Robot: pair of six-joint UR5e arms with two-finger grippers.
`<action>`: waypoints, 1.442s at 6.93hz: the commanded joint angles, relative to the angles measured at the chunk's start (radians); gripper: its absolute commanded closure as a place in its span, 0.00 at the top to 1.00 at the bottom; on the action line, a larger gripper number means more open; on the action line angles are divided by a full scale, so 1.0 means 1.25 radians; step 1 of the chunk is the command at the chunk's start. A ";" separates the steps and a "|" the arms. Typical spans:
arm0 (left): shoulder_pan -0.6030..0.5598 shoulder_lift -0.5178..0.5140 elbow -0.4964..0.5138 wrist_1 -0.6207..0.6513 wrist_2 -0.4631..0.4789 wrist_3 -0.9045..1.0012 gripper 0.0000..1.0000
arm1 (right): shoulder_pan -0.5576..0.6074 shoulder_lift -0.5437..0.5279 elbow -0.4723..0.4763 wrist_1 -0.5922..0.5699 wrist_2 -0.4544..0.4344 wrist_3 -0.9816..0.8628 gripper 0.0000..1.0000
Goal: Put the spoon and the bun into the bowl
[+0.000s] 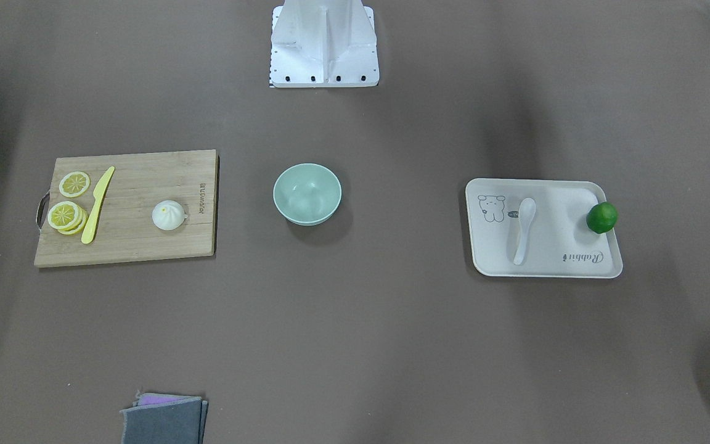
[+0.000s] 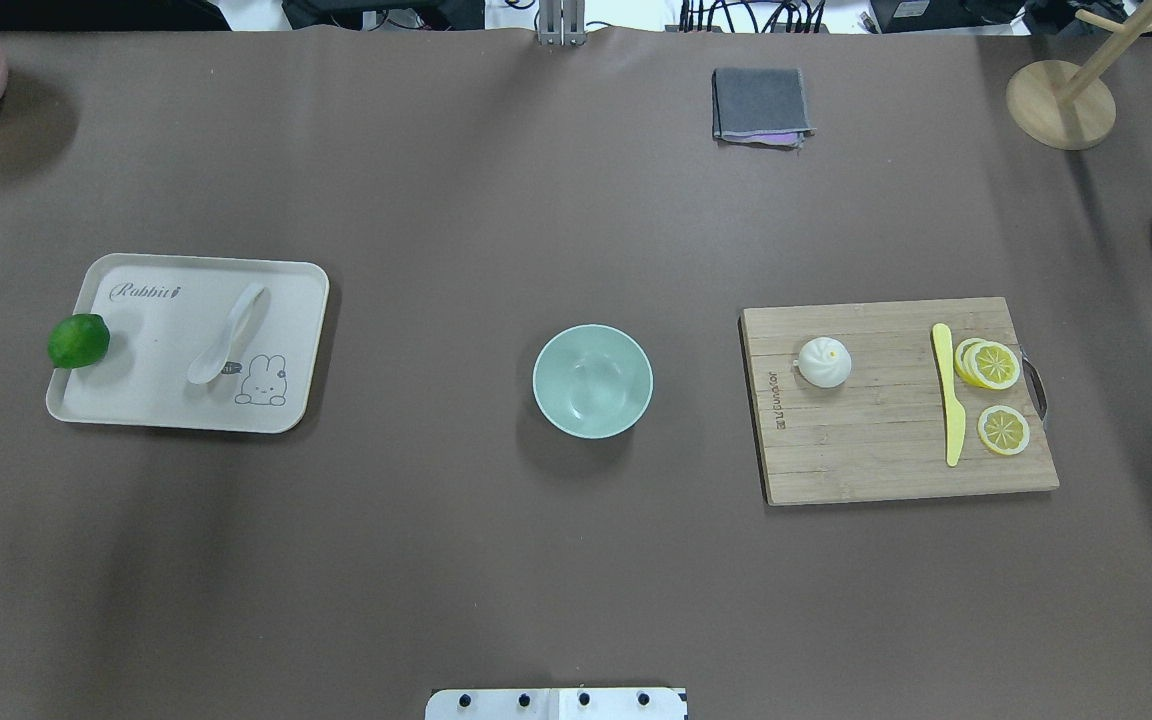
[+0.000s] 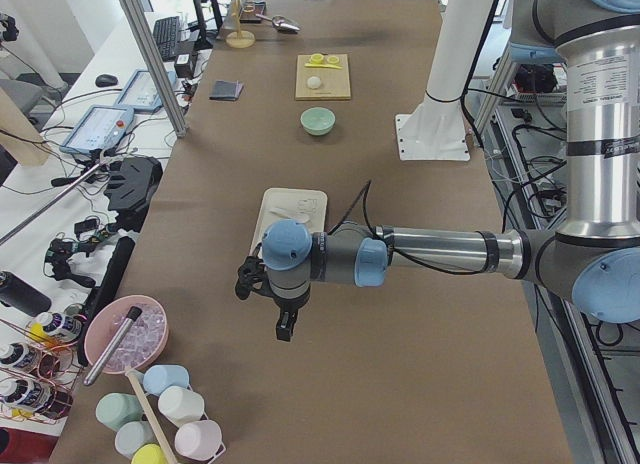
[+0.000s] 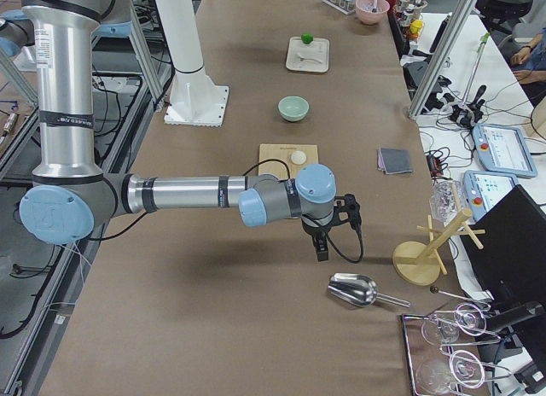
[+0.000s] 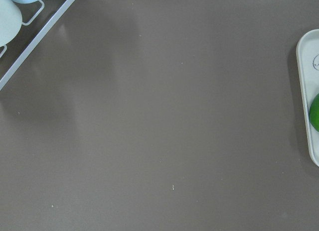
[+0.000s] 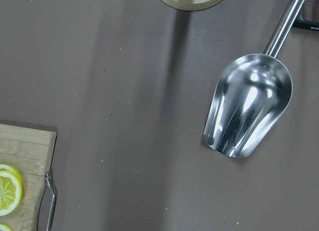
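Folded grey cloth (image 1: 164,419) lay nearest the front-facing camera, at the tabletop's (image 1: 392,339) far edge from the robot and well apart from everything the job needed. At the middle stood the bowl (image 1: 307,193), upright and with nothing in it, which looked like a deliberate spot: about evenly between the two items, so either arm could reach it. On the robot's left sat a pale tray (image 1: 577,265) with the spoon (image 1: 524,229) lying flat on it, scoop end toward the robot, and a lime (image 1: 602,217) resting at the tray's outer rim. On the robot's right a cutting board (image 1: 145,179) carried the bun (image 1: 169,216), upright near the board's bowl-side end, apart from the knife (image 1: 97,205) and lemon slices (image 1: 74,184) at the handle end. Neither item had been touched. The left tool (image 3: 285,329) hung above bare tabletop beyond the tray's lime end, and the right tool (image 4: 322,247) hung beyond the board's handle end, above a metal scoop (image 6: 248,105). Both showed only in the side views, so whether their fingers were apart or together could not be told. Each arm seemed parked outboard of its own item, which probably kept the middle free and suggested the left arm suited the spoon and the right the bun.
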 commanded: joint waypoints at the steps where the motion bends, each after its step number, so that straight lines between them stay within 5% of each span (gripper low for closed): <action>1: -0.002 0.022 -0.029 0.000 0.000 0.003 0.99 | -0.001 0.003 0.001 0.000 0.003 0.000 1.00; 10: -0.001 0.037 -0.027 0.000 0.006 0.000 0.99 | -0.009 -0.001 -0.004 0.007 0.012 0.001 1.00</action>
